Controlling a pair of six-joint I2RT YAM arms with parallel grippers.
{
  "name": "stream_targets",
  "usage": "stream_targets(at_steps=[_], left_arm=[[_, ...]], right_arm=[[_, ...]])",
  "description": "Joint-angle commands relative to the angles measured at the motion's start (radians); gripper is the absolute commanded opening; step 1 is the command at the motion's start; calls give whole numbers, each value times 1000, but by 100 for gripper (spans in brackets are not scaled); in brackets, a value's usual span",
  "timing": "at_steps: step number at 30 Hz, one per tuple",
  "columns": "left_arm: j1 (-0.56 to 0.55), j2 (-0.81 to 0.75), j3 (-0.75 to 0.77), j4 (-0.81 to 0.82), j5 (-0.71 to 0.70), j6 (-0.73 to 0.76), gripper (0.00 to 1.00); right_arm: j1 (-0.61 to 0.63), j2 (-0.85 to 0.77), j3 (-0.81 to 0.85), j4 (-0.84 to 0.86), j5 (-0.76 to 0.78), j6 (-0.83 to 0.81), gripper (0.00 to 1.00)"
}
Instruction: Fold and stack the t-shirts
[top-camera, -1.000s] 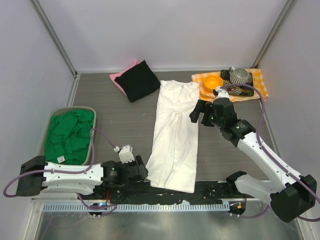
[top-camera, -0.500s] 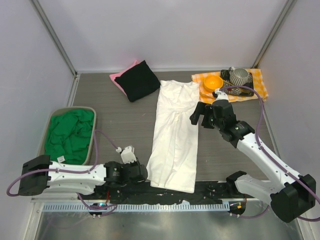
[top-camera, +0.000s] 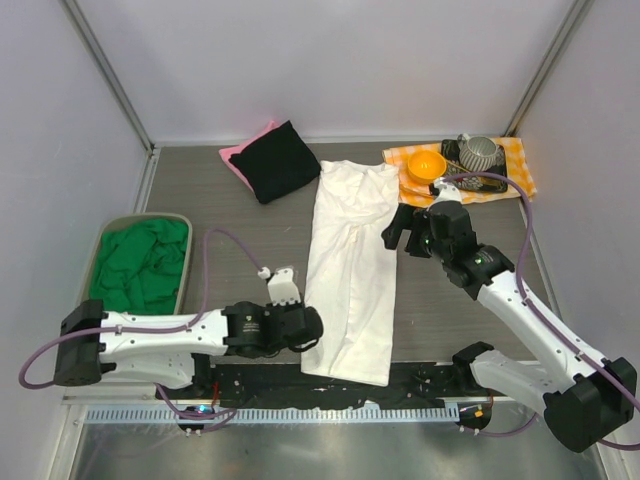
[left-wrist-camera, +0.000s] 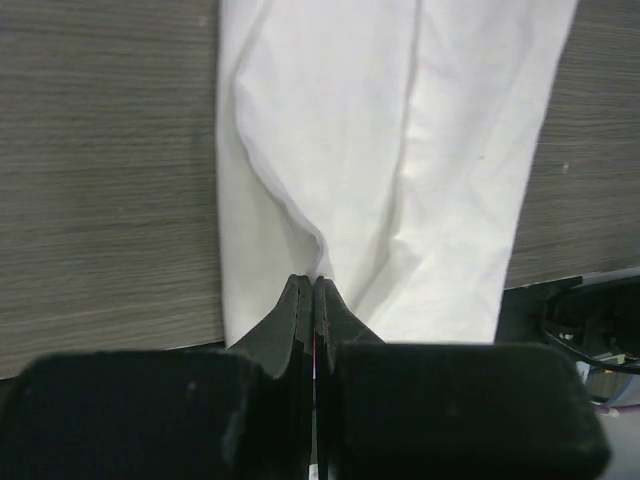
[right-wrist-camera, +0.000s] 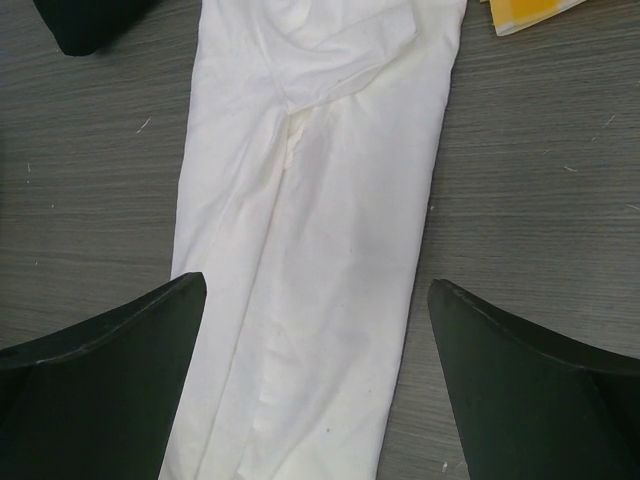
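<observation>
left end effector (left-wrist-camera: 314, 282) – pinched tight on near edge of white t-shirt (top-camera: 350, 260) | right end effector (right-wrist-camera: 315, 290) – spread wide, empty, above shirt | counter (top-camera: 240, 230)

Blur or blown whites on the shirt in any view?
Top external: even light, soft shadows, sharp; shirt not blown out. Left wrist: left fingers dark and soft, shirt folds sharp. Right wrist: right fingers black, no detail; creases clear.

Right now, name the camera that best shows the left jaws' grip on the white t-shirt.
Left wrist: the closed left jaws meet a pinched crease at the white t-shirt's near edge. Top external shows the whole shirt, but the arm hides the contact. Right wrist shows only cloth.
</observation>
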Motion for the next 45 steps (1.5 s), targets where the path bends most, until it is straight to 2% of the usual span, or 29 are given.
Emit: stream_targets(at_steps=[1, 7, 14, 22, 29, 30, 32, 34, 38, 41, 45], left_arm=[[2, 108, 153, -15, -35, 141, 0], [-7, 268, 254, 89, 69, 227, 0], [-103, 421, 340, 116, 104, 230, 0], [-209, 506, 407, 134, 110, 214, 0], [-232, 561, 437, 105, 123, 216, 0], [-232, 578, 432, 99, 121, 210, 6], [-232, 584, 426, 77, 112, 190, 49], [-231, 587, 427, 30, 94, 179, 97], [-209, 511, 466, -73, 14, 199, 100], [-133, 384, 454, -67, 23, 247, 100], [37, 210, 371, -52, 66, 314, 100]], right_arm=[[5, -23, 3, 24, 26, -4, 100], [5, -28, 2, 15, 36, -4, 100], [5, -17, 2, 11, 39, -6, 100], [5, 2, 7, 17, 25, -6, 100], [7, 15, 8, 9, 14, -6, 100], [5, 15, 10, 9, 8, -6, 100], [5, 23, 16, 6, 3, -9, 100], [5, 46, 25, -5, 7, -11, 100], [5, 106, 49, 0, -4, 2, 100], [5, 146, 62, 20, -18, 6, 100], [14, 189, 69, -17, -70, 34, 100]])
